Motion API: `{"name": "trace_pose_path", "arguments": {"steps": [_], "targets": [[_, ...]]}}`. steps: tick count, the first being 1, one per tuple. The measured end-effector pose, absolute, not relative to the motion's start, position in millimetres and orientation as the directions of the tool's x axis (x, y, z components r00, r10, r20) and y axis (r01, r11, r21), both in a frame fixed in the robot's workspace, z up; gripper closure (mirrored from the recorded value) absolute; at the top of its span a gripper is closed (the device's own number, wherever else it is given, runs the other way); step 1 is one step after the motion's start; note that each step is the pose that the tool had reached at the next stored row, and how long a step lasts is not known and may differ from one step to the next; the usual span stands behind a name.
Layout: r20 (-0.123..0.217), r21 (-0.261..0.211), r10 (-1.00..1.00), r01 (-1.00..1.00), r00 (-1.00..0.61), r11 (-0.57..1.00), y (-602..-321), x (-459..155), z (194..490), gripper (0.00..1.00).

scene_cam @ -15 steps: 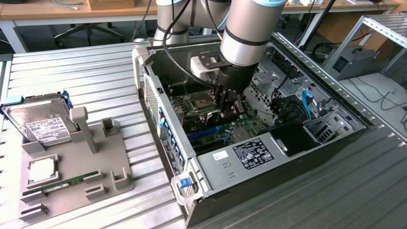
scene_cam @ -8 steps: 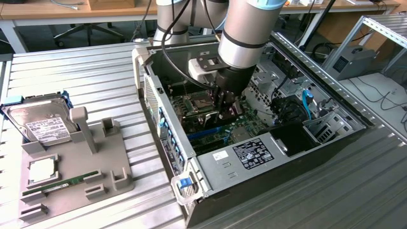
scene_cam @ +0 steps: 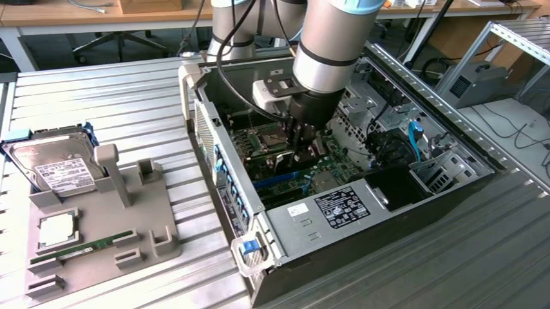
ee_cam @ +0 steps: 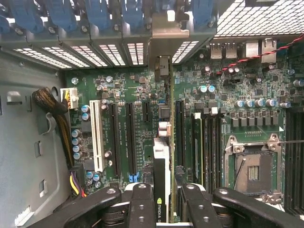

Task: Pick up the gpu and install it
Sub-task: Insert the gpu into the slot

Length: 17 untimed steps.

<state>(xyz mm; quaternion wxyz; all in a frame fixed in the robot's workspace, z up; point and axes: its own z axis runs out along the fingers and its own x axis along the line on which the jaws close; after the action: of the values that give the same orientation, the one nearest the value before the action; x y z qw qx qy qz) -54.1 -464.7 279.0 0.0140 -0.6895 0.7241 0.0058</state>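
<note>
Silver-grey and thick, the arm comes down steeply from the top of the exterior view into the open computer case (scene_cam: 447, 174). Its wrist points straight down, and the gripper (scene_cam: 305, 153) hangs over the green motherboard (ee_cam: 137, 90).

In the wrist view the two black fingers (ee_cam: 142, 204) are closed to a narrow gap, and they clamp the gpu (ee_cam: 161, 156) between them. The card stands on its edge, upright, and runs away from the gripper. Its silver bracket (ee_cam: 164, 42) is against the case wall with the blue clips (ee_cam: 97, 12). The card sits in line with the long black slots (ee_cam: 130, 137), beside the white slot (ee_cam: 96, 135); I cannot tell if it is fully seated.

On the card's upper edge, between the fingers, is a small green logo (ee_cam: 159, 202) that looks like the Nvidia mark. A black label (scene_cam: 341, 205) with white print lies on the metal box in the case, but its text cannot be read. Outside the case, on a grey holder (scene_cam: 151, 225), a hard drive (scene_cam: 51, 168) carries a white label, and a green memory stick (scene_cam: 82, 248) lies near it.
</note>
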Motion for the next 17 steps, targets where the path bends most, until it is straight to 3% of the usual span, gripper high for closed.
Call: {"name": "trace_pose_path", "arguments": {"steps": [17], "targets": [[-0.028,-0.011,-0.998,-0.999,-0.049,0.049,-464.7,-60.6,278.8,0.73]]}}
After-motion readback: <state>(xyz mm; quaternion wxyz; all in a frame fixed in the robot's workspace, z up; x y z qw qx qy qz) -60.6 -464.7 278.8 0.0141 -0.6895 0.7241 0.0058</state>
